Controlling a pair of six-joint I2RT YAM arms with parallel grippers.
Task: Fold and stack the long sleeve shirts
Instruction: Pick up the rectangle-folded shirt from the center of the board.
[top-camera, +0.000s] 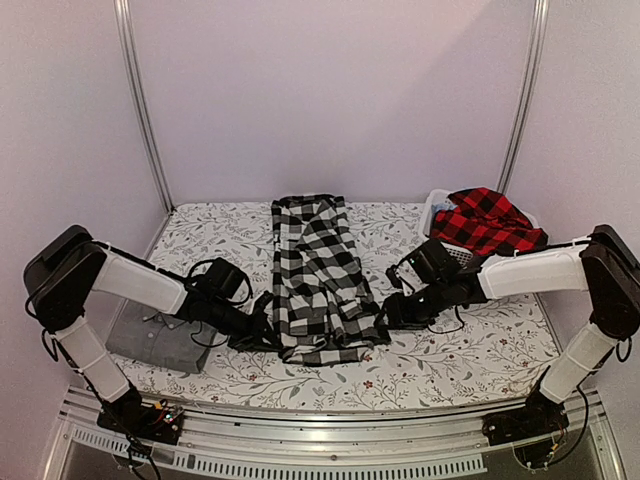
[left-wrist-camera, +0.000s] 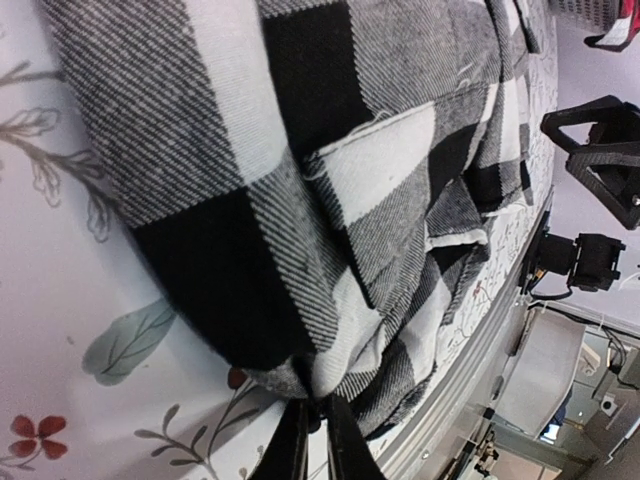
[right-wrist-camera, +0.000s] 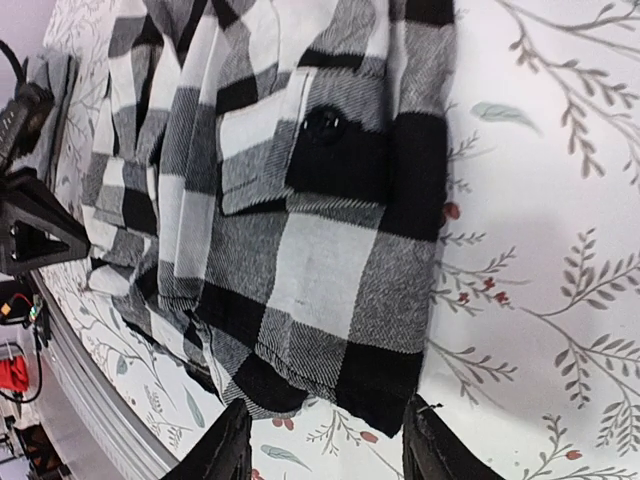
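The black-and-white check shirt (top-camera: 318, 278) lies as a long narrow strip down the middle of the floral table. My left gripper (top-camera: 264, 330) is shut on its near left corner; the left wrist view shows the cloth (left-wrist-camera: 330, 230) pinched between the fingertips (left-wrist-camera: 318, 415). My right gripper (top-camera: 384, 318) is open at the near right corner; in the right wrist view the hem (right-wrist-camera: 330, 330) lies just ahead of the spread fingers (right-wrist-camera: 230, 450), untouched. The grey shirt (top-camera: 160, 338) lies folded at the near left under the left arm. The red-and-black check shirt (top-camera: 487, 222) sits bunched in the basket.
A white plastic basket (top-camera: 436, 208) stands at the back right of the table. The table's metal front rail (top-camera: 330, 440) runs beneath the arm bases. Walls close the back and both sides.
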